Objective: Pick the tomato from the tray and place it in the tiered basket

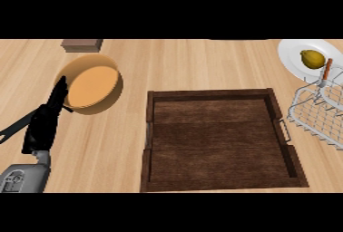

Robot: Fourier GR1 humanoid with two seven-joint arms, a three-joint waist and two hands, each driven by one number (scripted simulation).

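Light wood counter (201, 63) with a dark tray (218, 140) at its centre.
Left hand (43, 127) at the left edge, fingers straight and empty, beside a bowl (94, 86); basket (321, 115) at right.

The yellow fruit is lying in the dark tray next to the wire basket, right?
Not quite. The head view shows the yellow fruit on the white plate, not in the tray. The tray does sit next to the wire basket.
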